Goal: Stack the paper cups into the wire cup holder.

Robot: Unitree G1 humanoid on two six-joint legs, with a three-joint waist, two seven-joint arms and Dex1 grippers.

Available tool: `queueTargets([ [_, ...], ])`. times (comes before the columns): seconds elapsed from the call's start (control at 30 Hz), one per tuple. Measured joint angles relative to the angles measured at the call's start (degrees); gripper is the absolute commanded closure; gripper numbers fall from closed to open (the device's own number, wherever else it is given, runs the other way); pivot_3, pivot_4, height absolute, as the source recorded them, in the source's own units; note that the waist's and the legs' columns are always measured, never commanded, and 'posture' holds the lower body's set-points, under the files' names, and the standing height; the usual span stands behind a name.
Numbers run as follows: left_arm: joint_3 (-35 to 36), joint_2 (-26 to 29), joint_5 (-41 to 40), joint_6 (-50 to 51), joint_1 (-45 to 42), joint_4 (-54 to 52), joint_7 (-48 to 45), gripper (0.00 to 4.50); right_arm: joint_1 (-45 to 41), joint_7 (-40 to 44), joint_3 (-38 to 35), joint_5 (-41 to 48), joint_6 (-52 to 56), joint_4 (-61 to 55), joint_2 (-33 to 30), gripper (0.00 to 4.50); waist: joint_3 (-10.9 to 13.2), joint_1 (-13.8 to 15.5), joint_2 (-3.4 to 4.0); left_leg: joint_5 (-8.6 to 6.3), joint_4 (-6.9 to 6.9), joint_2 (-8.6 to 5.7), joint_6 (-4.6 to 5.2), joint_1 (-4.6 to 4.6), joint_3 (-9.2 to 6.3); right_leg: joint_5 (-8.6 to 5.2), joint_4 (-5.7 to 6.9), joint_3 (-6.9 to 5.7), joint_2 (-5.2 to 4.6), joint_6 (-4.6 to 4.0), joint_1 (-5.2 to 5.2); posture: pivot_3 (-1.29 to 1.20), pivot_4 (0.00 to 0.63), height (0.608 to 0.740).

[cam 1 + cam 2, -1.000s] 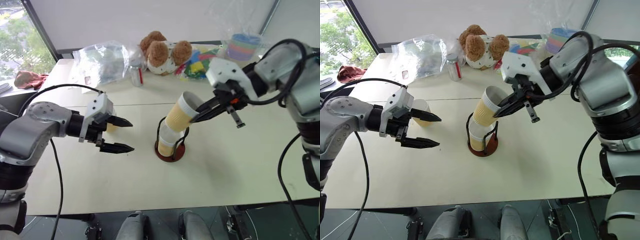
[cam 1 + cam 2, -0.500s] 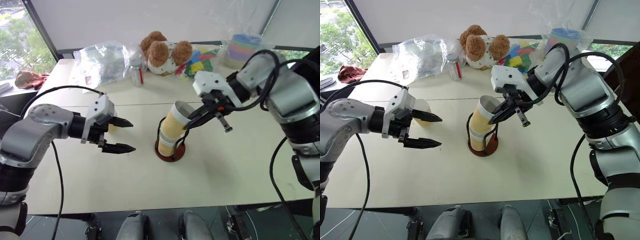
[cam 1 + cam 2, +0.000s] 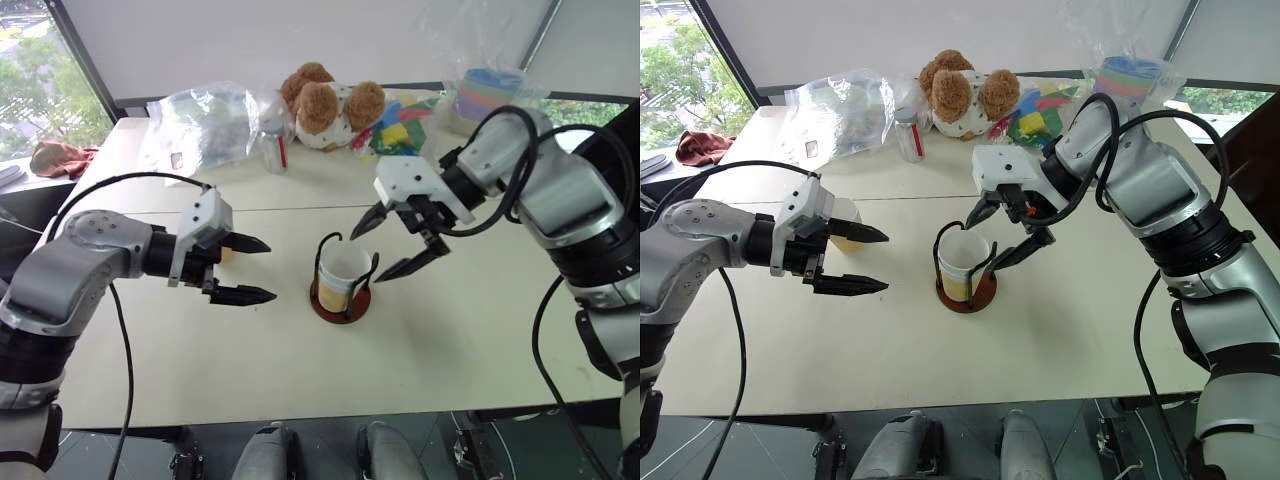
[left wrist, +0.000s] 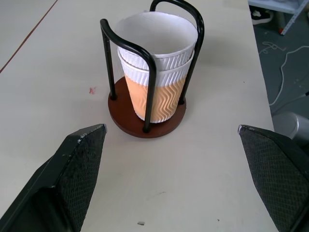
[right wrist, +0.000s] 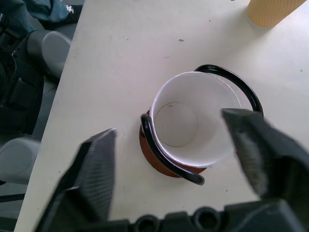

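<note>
Two paper cups (image 4: 157,58) sit nested, one inside the other, in the wire cup holder (image 3: 341,285) near the middle of the pale surface (image 3: 440,340), upright, with the wire loops hugging their sides. The right pincer (image 3: 392,244) hangs just above the holder with its fingers spread apart on either side of the top cup's rim, gripping nothing; that wide stance over the rim suits a cup dropped straight down between the wires, and it leaves room to lift away without snagging a loop. The left pincer (image 3: 247,270) is also released and empty, its fingers pointing toward the holder from some way off, aimed at it but apart from it. Behind the left pincer a third cup (image 5: 268,10) stands alone on the surface, largely hidden by the hand in the head views, so one cup looks left to stack. Because it sits on that side, the left arm seems best placed to fetch it. A teddy bear (image 3: 330,103) and plastic bags (image 3: 205,122) lie along the far edge, well clear.
</note>
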Motion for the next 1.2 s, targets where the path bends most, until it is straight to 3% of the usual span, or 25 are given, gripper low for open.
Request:
queueTargets([
  [0.2, 0.3, 0.0, 1.1, -2.2, -0.1, 0.8, 0.7, 0.0, -1.1, -1.3, -5.6, 1.6, 5.6, 0.6, -0.5, 0.68, 0.0, 0.2, 0.0, 0.0, 0.0, 0.0, 0.0, 0.0, 0.0, 0.0, 0.0, 0.0, -0.01, 0.0, 0.0, 0.0, 0.15, 0.74],
  [0.37, 0.9, 3.1, 8.9, -12.0, -3.9, 12.2, 0.9, 0.0, 0.6, -7.1, -22.9, 14.5, 26.2, -4.2, -4.6, 0.68, 0.0, 0.4, -0.07, 0.0, -0.01, 0.01, 0.0, -0.02, -0.02, 0.0, -0.01, -0.03, -0.02, -0.01, 0.0, 0.0, 0.15, 0.74],
  [0.53, -1.4, 4.3, 17.2, -26.7, -13.1, 27.2, -4.6, 0.0, 9.9, -21.2, -36.2, 25.5, 41.2, -17.1, -0.2, 0.68, -0.1, 0.3, -0.16, -0.02, -0.01, 0.01, 0.03, 0.04, 0.08, 0.0, -0.01, -0.04, -0.05, -0.01, 0.02, 0.0, 0.15, 0.74],
  [0.67, -8.2, 3.4, 28.0, -43.4, -16.6, 42.1, -7.8, 0.0, 20.6, -31.6, -39.3, 27.6, 44.8, -25.5, 2.6, 0.68, -0.1, 0.4, -0.19, -0.02, -0.01, 0.01, 0.04, -0.01, 0.14, 0.0, 0.02, -0.02, -0.03, -0.01, -0.06, 0.0, 0.15, 0.74],
  [0.8, -10.3, -0.5, 33.1, -51.8, -25.1, 58.0, -9.5, 0.0, 27.4, -41.3, -43.4, 29.7, 46.1, -30.8, 6.1, 0.68, 0.0, 0.6, -0.46, -0.06, 0.17, 0.0, 0.12, -0.28, 0.01, 0.0, 0.06, -0.11, 0.02, 0.0, -0.09, 0.0, 0.15, 0.74],
  [0.93, -10.8, -3.3, 35.6, -56.4, -30.4, 65.8, -10.3, 0.0, 30.4, -46.4, -46.0, 31.6, 46.1, -33.1, 6.9, 0.68, 0.0, 0.4, -0.56, -0.16, 0.2, -0.02, 0.3, -0.31, 0.01, 0.0, -0.01, -0.12, -0.01, 0.01, -0.07, 0.0, 0.15, 0.74],
  [1.2, -11.5, -5.9, 39.5, -61.5, -32.9, 73.5, -14.4, 0.0, 33.9, -50.5, -48.6, 34.9, 45.8, -33.2, 5.0, 0.68, 0.0, 0.3, -0.6, -0.17, 0.2, 0.03, 0.31, -0.31, 0.0, 0.0, 0.0, -0.13, 0.02, 0.01, -0.1, 0.0, 0.15, 0.74],
])
